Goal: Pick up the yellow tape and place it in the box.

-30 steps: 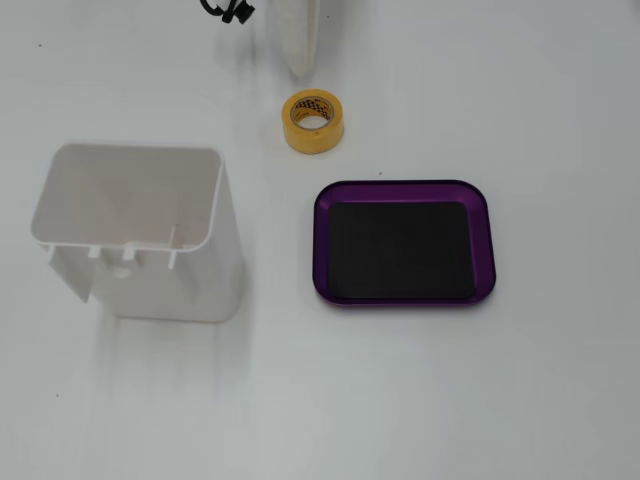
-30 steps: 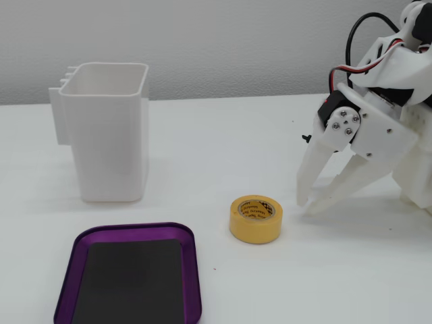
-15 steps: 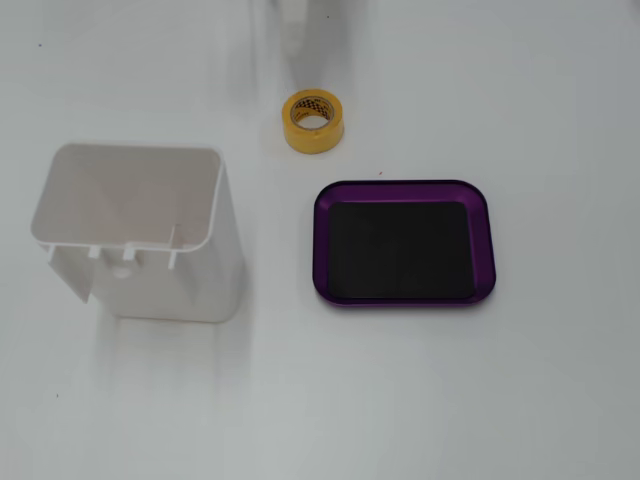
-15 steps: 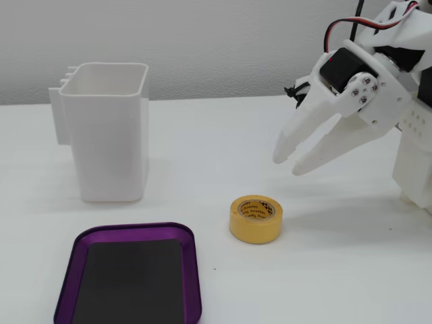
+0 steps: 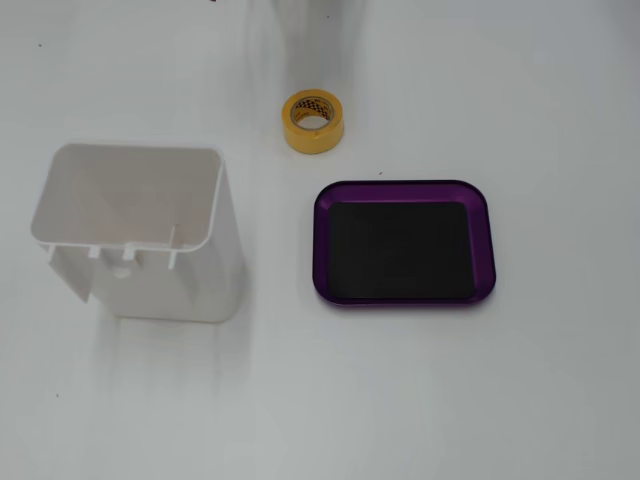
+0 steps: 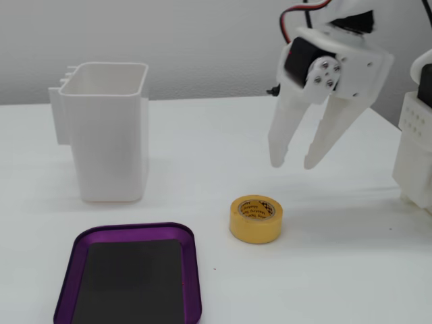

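The yellow tape point(image 5: 314, 121) point(image 6: 256, 218) lies flat on the white table, ring hole up, brownish printed core showing. The purple tray point(image 5: 404, 189) point(image 6: 67, 265) with its black mat floor is empty; it sits below and right of the tape in the top-down fixed view point(image 5: 404, 189), and to the lower left of the tape in the side fixed view. My white gripper point(image 6: 295, 164) hangs in the air above and slightly right of the tape, fingertips down, jaws a little apart and empty. In the top-down fixed view only a blurred white trace of it point(image 5: 318, 15) shows at the top edge.
A tall white plastic container point(image 5: 140, 230) point(image 6: 108, 128) stands open-topped, left of the tray in the top-down fixed view. The arm's white base point(image 6: 415, 148) is at the right edge of the side fixed view.
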Tool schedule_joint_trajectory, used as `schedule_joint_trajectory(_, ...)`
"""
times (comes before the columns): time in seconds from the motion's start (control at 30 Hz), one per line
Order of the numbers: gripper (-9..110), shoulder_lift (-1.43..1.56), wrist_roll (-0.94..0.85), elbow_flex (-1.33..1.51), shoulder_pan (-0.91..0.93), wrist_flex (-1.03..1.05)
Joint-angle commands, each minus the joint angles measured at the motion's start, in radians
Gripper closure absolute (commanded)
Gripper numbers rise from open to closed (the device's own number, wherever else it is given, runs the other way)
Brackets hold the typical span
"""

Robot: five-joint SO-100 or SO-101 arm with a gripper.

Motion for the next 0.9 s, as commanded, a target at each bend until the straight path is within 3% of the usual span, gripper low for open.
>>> schedule_joint_trajectory(0.0, 90, -0.179, -0.002, -0.118, -0.005, 0.008)
schedule_joint_trajectory(0.33, 90, -0.302, 0.051, -0.163, -0.129, -0.041)
schedule_joint_trajectory(0.87, 90, -0.307, 0.043, 0.052, -0.129, -0.304)
